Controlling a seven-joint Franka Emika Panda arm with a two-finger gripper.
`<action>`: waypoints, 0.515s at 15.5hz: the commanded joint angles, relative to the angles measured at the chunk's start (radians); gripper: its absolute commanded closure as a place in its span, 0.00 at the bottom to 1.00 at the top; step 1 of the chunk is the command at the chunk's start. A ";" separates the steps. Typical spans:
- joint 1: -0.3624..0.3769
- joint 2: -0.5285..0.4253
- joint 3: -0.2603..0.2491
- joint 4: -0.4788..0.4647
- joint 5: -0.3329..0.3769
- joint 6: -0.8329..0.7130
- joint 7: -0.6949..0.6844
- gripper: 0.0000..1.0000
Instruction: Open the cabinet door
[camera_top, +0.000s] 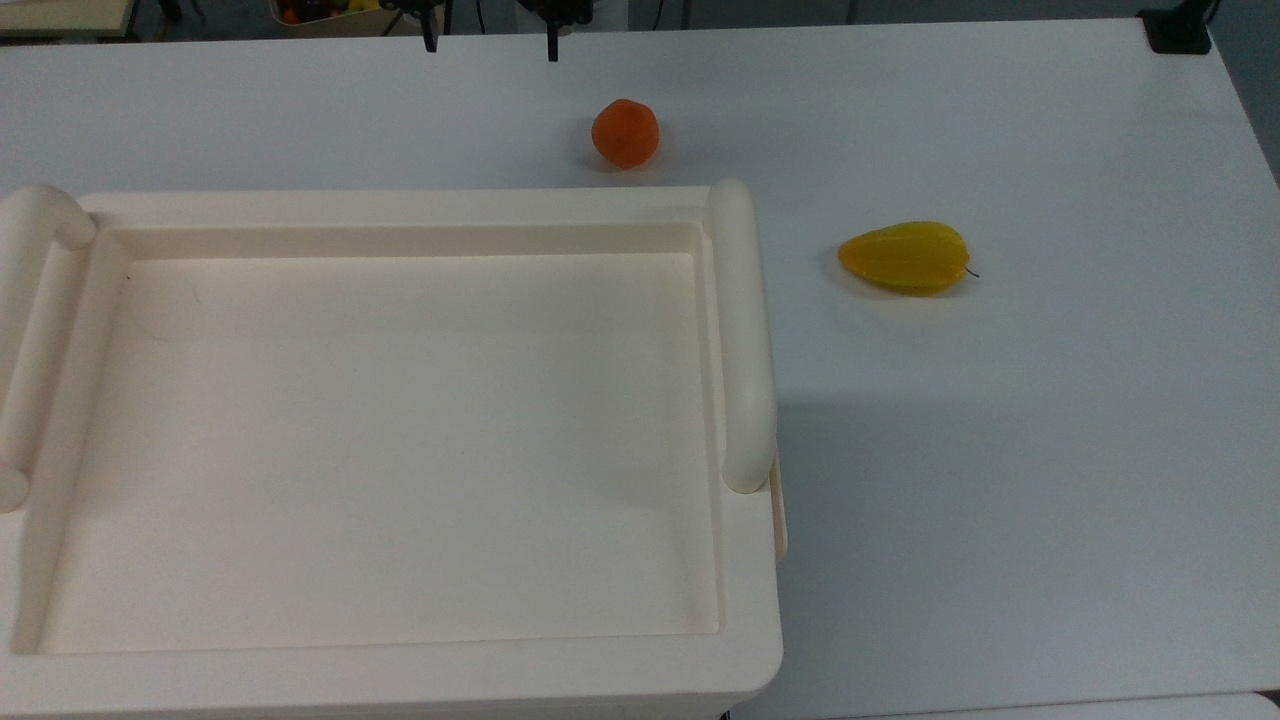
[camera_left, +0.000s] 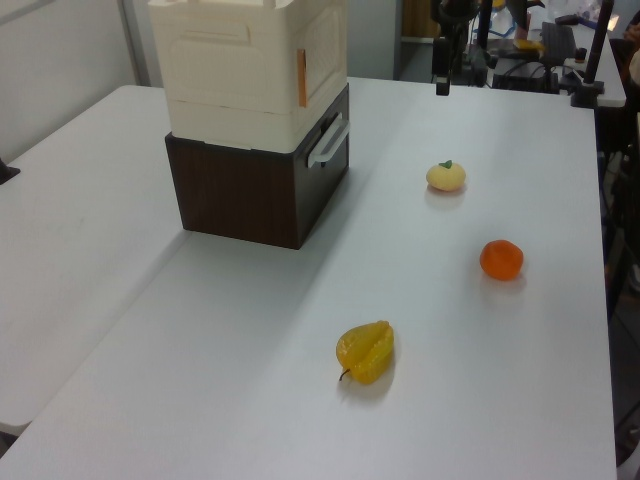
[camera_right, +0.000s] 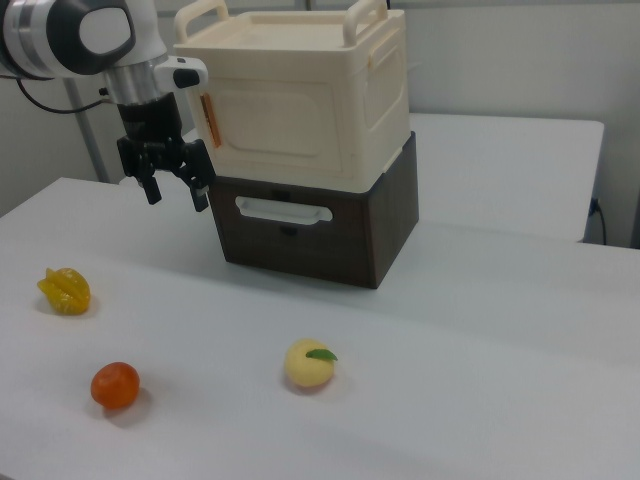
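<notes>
The cabinet door (camera_right: 275, 125) is a cream recessed panel on the front of the cream cabinet, and it lies flush and shut. Small orange-brown marks (camera_right: 210, 120) run along the door's edge on the right view's left. In the left view the door (camera_left: 322, 60) faces right. My gripper (camera_right: 175, 188) hangs open with nothing between its fingers, well out in front of the door and high over the table. In the top view its two dark fingertips (camera_top: 430, 40) poke in at the upper edge, beyond the cabinet's tray-like top (camera_top: 400, 225).
The cream cabinet sits on a dark brown drawer unit (camera_right: 300, 245) with a white handle (camera_right: 283, 210). On the white table lie an orange (camera_right: 115, 385), a yellow star fruit (camera_right: 65, 290) and a pale yellow fruit with a green leaf (camera_right: 308, 363).
</notes>
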 joint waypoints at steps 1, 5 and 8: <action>-0.001 -0.018 -0.005 -0.003 0.013 -0.009 0.016 0.00; 0.000 -0.018 -0.005 -0.001 0.013 -0.015 0.016 0.00; 0.005 -0.013 -0.003 0.011 0.019 -0.002 0.008 0.00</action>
